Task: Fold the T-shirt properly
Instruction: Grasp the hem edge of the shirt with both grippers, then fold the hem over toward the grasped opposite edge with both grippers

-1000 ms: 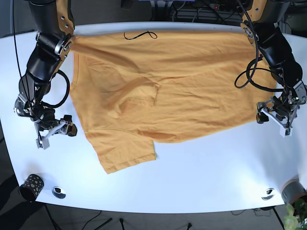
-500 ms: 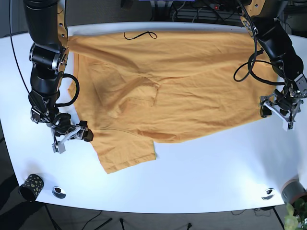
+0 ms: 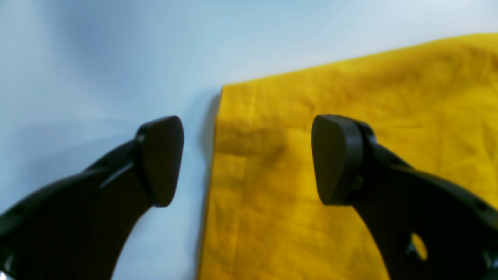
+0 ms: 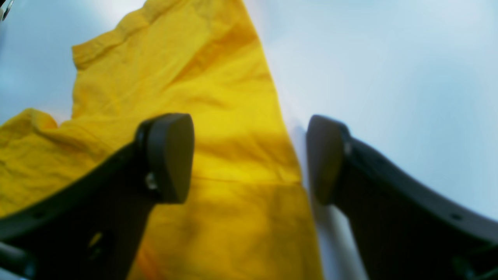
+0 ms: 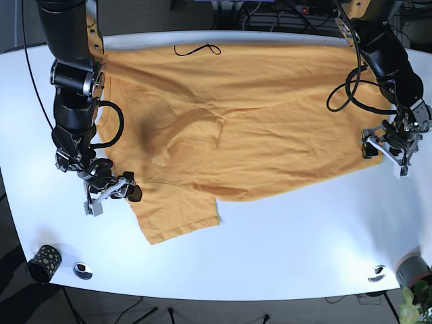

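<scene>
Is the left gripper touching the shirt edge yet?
Cannot tell. In the left wrist view the left gripper is open, straddling the T-shirt corner, but blur hides whether the fingertips meet the cloth.

T-shirt (image 5: 236, 121): far hem partly covered by both arms in the base view; cut off by the lower and right edges in the left wrist view, and by the left and bottom edges in the right wrist view. Both wrist views are blurred; fabric weave cannot be told. Left gripper (image 3: 249, 159) and right gripper (image 4: 249, 157): finger bases cut off by the frame's bottom. Contact with the cloth cannot be told.
</scene>
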